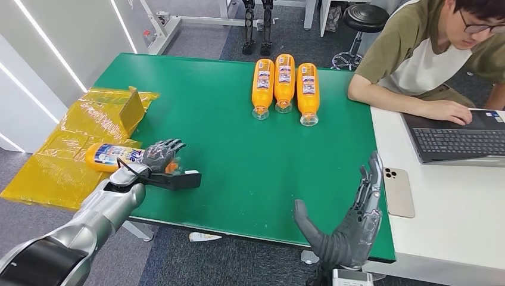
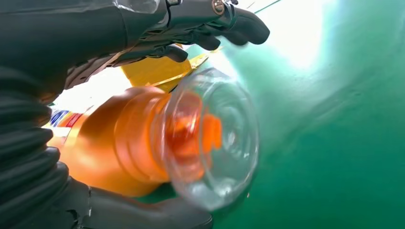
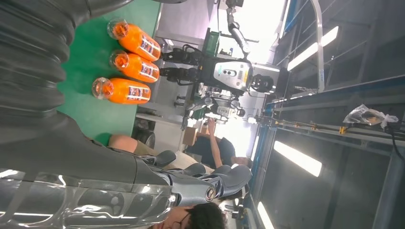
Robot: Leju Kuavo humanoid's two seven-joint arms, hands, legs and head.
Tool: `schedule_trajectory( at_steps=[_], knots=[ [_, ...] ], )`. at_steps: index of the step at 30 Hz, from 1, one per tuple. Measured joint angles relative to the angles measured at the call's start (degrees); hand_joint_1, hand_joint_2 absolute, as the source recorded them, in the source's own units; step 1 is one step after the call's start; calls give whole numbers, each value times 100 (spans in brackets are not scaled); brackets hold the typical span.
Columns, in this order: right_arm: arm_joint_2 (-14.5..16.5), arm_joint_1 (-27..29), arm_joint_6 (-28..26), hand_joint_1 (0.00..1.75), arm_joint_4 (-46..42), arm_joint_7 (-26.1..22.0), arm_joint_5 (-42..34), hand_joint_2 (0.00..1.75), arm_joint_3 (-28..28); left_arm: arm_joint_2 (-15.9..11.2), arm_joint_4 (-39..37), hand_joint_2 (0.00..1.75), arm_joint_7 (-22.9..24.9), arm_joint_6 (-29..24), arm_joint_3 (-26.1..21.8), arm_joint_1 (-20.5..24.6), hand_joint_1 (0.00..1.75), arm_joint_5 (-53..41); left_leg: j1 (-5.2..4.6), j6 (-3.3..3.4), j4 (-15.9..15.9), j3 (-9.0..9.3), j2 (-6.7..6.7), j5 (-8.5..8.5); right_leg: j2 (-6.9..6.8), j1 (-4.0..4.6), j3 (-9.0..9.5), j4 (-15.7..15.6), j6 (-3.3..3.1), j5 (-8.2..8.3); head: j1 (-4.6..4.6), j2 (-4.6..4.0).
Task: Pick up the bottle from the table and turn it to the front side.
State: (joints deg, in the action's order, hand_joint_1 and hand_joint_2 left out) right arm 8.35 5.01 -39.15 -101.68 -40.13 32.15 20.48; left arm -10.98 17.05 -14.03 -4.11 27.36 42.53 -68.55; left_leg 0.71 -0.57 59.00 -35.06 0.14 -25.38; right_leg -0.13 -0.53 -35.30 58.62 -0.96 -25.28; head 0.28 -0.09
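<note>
Grasp step in hand: at the table's (image 1: 238, 155) nine o'clock edge the left hand (image 1: 156, 158) has its fingers open over the lying bottle (image 1: 110, 156), which next needs lifting and turning label-forward, while the right hand (image 1: 356, 217) waits at five o'clock, fingers straight and spread.

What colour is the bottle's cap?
The cap is clear plastic over orange; the left wrist view shows it best.
</note>
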Motion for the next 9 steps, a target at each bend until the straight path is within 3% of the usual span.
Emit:
schedule_trajectory(
  at_steps=[9],
  knots=[
    [0, 0, 0, 0, 2, 0, -2, 175, 0, 14, 0, 175, -3, -2, -41, -10, 0, 7, 0, 0, 0, 1, 0, 0, 0, 0, 0, 1, 0, 0, 0, 0]
  ],
)
